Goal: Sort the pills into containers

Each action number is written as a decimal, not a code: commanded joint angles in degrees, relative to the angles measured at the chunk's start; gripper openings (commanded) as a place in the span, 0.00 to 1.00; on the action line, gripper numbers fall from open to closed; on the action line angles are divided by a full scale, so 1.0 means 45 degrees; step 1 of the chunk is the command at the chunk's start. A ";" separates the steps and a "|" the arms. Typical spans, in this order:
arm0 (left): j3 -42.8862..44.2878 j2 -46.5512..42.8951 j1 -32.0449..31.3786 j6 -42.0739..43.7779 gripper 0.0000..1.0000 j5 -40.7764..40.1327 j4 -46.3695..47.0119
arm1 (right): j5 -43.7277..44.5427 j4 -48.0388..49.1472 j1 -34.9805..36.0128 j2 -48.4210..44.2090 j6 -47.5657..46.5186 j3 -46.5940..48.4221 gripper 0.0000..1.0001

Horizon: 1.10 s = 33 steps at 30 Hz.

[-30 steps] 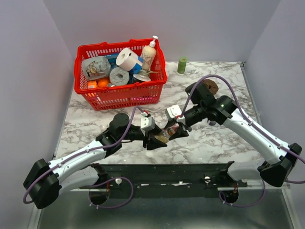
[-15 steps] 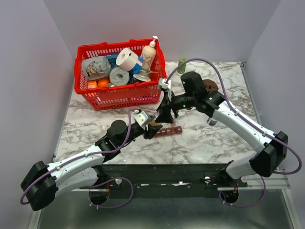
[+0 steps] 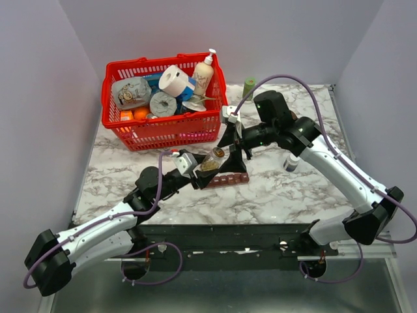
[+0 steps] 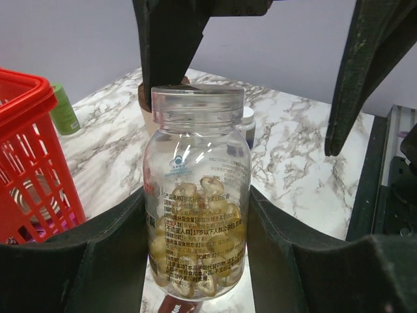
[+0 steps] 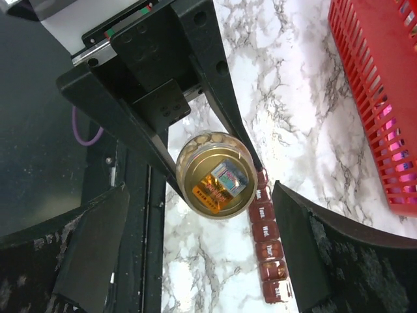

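Higher than half a second ago, the left gripper (image 3: 210, 164) is clamped on a clear round plastic bottle (image 4: 197, 163). The fine black print on its wall is too small to read, and glossy amber pills (image 4: 195, 225) fill its lower half. Beneath it, on the veined marble table (image 3: 287, 189), lies the maroon container strip (image 5: 268, 251), with white weekday lettering on its square lids. The right gripper (image 3: 236, 147) gapes wide astride the bottle's top, gripping nothing. Beyond stands a red mesh basket (image 3: 163, 134).
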 commanded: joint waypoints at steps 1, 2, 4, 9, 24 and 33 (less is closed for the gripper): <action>-0.0106 -0.0064 0.0064 0.0018 0.00 0.0895 0.0119 | -0.0794 -0.0279 -0.0004 0.0432 0.0403 -0.0047 0.99; -0.0086 -0.0025 0.0064 -0.0001 0.00 0.0934 0.0157 | -0.0873 -0.0239 0.0015 0.0531 0.0714 -0.0027 0.98; -0.0008 0.0170 0.0064 -0.0040 0.00 0.1012 0.0275 | -0.1263 -0.0161 -0.0004 0.0707 0.0892 0.0050 0.94; 0.0090 0.0464 0.0064 -0.0119 0.00 0.0954 0.0411 | -0.1265 0.0015 -0.0004 0.0844 0.1264 0.0129 0.67; 0.0129 0.0016 0.0103 -0.0607 0.99 0.0407 -0.0095 | 0.0921 0.0561 -0.0315 -0.0287 0.0854 -0.1666 0.17; 0.1707 -0.1040 0.0220 0.2066 0.99 0.0368 -0.5592 | 0.4983 0.1907 -0.3262 -0.1556 0.0737 -0.5082 0.18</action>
